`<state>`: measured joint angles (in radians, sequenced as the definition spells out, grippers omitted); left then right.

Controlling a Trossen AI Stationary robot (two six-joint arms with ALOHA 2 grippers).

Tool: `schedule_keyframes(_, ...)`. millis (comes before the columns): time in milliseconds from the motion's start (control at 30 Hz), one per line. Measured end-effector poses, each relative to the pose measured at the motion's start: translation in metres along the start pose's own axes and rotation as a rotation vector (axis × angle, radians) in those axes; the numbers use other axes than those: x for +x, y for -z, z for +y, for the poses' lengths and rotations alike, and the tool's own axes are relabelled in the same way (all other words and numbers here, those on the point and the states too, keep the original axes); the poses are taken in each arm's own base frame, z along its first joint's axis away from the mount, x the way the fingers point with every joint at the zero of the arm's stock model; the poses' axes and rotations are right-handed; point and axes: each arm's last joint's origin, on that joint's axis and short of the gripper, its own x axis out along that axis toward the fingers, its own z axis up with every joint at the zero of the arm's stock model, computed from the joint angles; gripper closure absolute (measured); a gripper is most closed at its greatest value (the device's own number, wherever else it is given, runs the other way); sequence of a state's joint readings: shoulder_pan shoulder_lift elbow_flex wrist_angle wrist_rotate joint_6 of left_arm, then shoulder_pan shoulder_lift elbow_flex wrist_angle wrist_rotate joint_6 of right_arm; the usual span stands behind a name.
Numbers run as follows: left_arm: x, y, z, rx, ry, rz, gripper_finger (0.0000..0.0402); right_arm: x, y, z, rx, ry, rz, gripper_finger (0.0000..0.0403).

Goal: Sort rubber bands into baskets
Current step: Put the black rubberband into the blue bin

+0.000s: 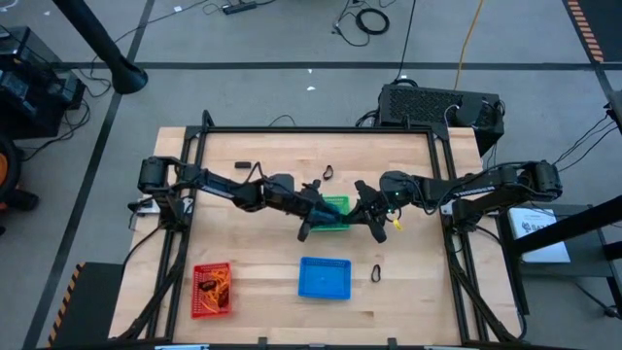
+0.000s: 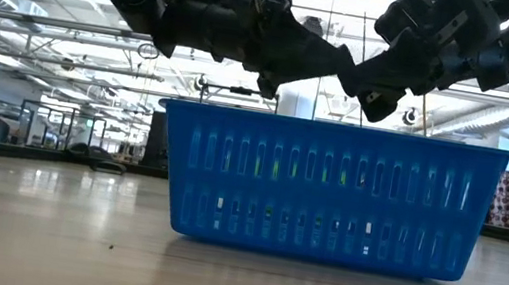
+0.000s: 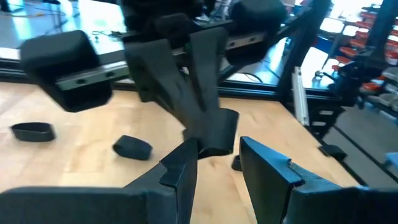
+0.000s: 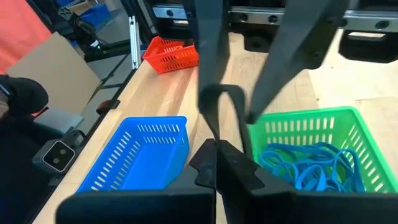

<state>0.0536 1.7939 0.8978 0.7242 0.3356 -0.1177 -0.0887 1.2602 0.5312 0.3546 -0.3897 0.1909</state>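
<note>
black band (image 4: 219, 106) upright, long axis vertical | right tool (image 4: 219, 155) apparently pinching it

Both arms reach inward from opposite table edges and meet near the table's centre. The left gripper (image 1: 309, 226) points toward the middle, its two fingers (image 3: 180, 168) parted with a clear gap between them. The right gripper (image 1: 374, 226) faces it from just beside, its fingers (image 4: 214, 163) pressed together on a thin black loop (image 4: 221, 109).
</note>
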Motion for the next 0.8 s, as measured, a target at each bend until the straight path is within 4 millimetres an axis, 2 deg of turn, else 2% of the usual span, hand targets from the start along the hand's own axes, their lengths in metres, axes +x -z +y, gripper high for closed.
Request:
schedule_keyframes(400, 0.0001, -0.0003, 0.0005, 0.028, -0.032, -0.005, 0.0279, -0.0001, -0.001, 0.0002, 0.0, -0.002, -0.009, 0.0403)
schedule_keyframes(500, 0.0001, -0.0004, 0.0006, 0.03, -0.033, -0.006, 0.0303, -0.0001, -0.0028, 0.0006, -0.007, -0.005, -0.027, 0.0403)
schedule_keyframes(700, 0.0001, -0.0016, 0.0003, 0.035, -0.031, -0.019, 0.0388, -0.0001, -0.0035, 0.0008, -0.009, -0.007, -0.034, 0.0403)
schedule_keyframes(800, 0.0001, -0.0033, 0.0002, 0.04, -0.03, -0.036, 0.0392, -0.0003, -0.0042, 0.0009, -0.003, -0.008, -0.039, 0.0402)
